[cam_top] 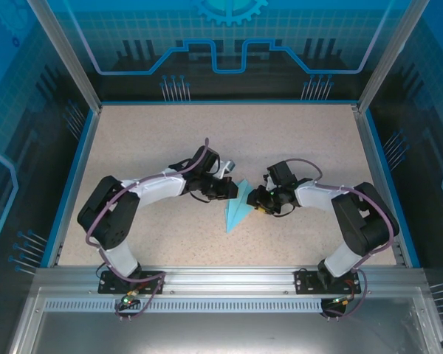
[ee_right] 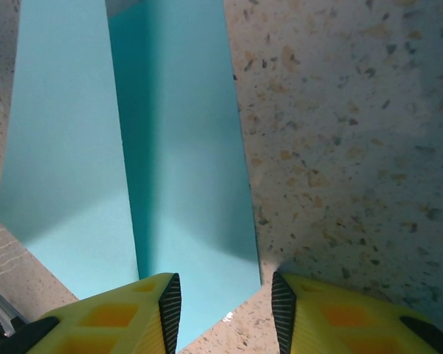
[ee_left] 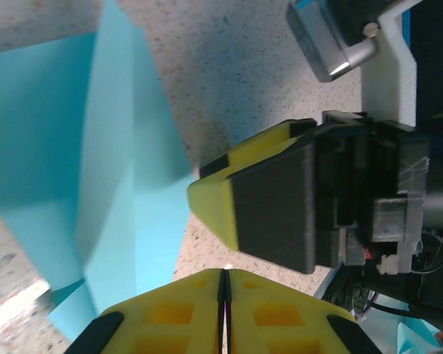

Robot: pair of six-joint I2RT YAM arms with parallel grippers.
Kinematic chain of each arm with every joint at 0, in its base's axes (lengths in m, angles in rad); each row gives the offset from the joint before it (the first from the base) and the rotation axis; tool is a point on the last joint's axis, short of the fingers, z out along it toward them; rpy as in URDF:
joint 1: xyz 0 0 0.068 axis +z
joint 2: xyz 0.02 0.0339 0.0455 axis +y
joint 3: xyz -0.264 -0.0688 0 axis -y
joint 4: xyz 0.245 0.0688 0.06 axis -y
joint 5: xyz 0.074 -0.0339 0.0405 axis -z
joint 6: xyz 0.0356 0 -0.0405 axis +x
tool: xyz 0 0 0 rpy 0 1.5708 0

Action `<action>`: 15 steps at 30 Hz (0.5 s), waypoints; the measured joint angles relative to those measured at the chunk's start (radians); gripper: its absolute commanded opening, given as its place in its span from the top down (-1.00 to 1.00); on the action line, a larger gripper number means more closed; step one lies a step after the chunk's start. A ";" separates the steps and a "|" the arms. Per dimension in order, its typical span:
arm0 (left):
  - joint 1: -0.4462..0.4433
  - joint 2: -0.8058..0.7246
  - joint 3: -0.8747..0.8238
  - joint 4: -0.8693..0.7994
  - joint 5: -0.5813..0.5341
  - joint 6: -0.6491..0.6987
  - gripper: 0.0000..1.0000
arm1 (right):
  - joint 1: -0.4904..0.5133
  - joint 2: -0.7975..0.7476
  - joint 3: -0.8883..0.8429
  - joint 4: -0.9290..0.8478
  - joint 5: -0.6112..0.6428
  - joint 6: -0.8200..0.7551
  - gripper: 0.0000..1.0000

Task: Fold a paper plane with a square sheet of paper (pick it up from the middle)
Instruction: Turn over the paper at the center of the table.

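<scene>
Your paper plane (cam_top: 237, 209) lies near the middle of the desk (cam_top: 303, 140), a slim light-blue dart with its nose pointing toward the near edge, and both arms reach in to it, one from each side. Your left fingers (ee_left: 170, 313) are pressed together, with just a thin seam between the yellow tips, and they hover several centimetres above the plane. Your right fingers (ee_right: 118, 317) stand apart, one tip over the paper and the other over bare desk, with the corner of a folded flap lying in the gap between them
</scene>
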 measured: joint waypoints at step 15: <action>-0.025 0.111 0.051 -0.119 -0.109 0.024 0.99 | -0.010 0.003 -0.037 0.076 -0.032 0.054 0.21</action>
